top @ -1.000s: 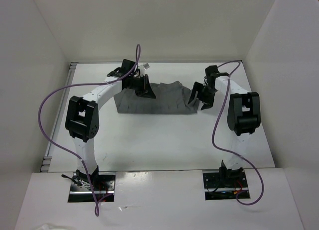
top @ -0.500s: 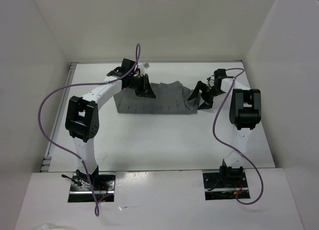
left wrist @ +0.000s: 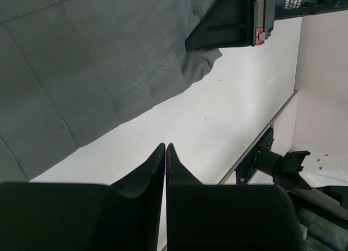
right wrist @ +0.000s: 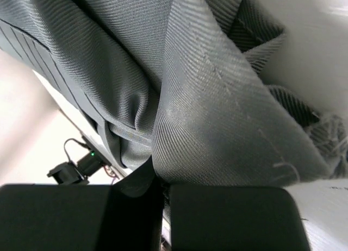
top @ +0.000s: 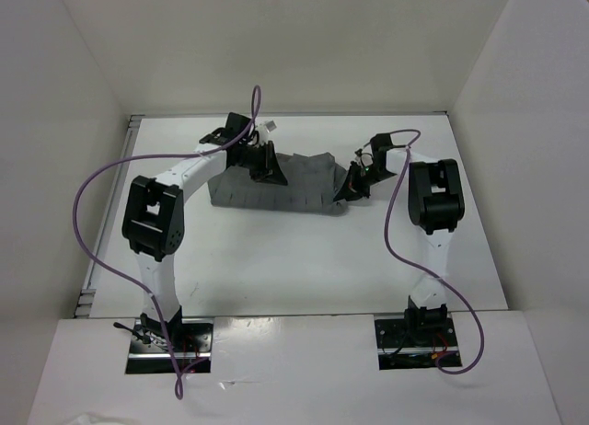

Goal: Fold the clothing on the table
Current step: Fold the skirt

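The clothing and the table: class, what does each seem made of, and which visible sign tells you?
The clothing: woven fabric, perhaps cotton twill, matt; fine diagonal ribs, frayed threads, soft folds. The table: hard smooth white board, perhaps laminate or paint, glossy; light glints off it.

Creased grey clothing [top: 294, 188], glossy white table [top: 294, 259]

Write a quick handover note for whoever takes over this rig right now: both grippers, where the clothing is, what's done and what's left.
Left gripper: shut, no cloth visible between its fingers, by the left part of the clothing.
Right gripper: shut on a fold at the clothing's right edge.
Clothing: grey, wrinkled, lying as a wide strip on the far middle of the table.
Done: right-edge grip taken.
Left: no neat fold shows yet; probably carry the right edge across, then flatten.
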Robot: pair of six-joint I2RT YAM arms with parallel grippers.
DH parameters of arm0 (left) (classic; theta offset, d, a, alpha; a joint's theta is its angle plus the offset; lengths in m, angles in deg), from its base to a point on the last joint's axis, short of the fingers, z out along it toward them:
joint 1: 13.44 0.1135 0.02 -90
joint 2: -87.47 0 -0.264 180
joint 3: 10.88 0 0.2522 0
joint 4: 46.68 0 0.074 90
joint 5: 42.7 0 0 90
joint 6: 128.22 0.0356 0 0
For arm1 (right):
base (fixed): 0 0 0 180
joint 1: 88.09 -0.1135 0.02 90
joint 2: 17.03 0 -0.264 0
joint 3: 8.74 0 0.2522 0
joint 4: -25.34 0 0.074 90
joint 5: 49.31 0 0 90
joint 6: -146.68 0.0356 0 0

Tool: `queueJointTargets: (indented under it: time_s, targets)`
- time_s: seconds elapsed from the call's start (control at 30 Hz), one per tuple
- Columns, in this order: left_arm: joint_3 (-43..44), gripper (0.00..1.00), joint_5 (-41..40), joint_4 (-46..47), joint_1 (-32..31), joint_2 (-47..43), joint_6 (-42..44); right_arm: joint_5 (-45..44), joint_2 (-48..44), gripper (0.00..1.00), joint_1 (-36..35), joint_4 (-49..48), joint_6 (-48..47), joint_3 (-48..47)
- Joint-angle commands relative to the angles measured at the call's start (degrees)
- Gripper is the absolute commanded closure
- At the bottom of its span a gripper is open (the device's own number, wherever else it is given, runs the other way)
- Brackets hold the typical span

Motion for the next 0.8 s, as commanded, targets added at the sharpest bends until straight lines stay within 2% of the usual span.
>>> queueJointTargets:
  time_s: [0.0,0.13,0.3,0.47,0.77]
  targets:
    - [-1.5,0.93,0.73,0.91,0.2,2.6,1.1,-5.44,-2.1,1.0,-0.43,-1.16,-1.42,0.6]
    - [-0.46,0.96,-12.15,-2.96,-0.51,5.77,1.63,-6.67,-3.87,1.0,-0.43,-1.16,-0.81,0.61]
    - [-0.45,0.97,-15.87,-1.65,-0.51,7.71,-0.56,-6.67,-5.0,1.0,-0.43,-0.02,-0.81,0.61]
    - [3.5,0.97,-13.87,-1.12,-0.51,12.54,-1.09,-6.05,-5.01,1.0,-0.43,-0.02,-1.41,1.14]
    - [4.12,0.97,-11.93,-1.11,-1.03,13.08,-2.15,-5.53,-5.01,1.0,-0.43,0.51,-1.42,1.14]
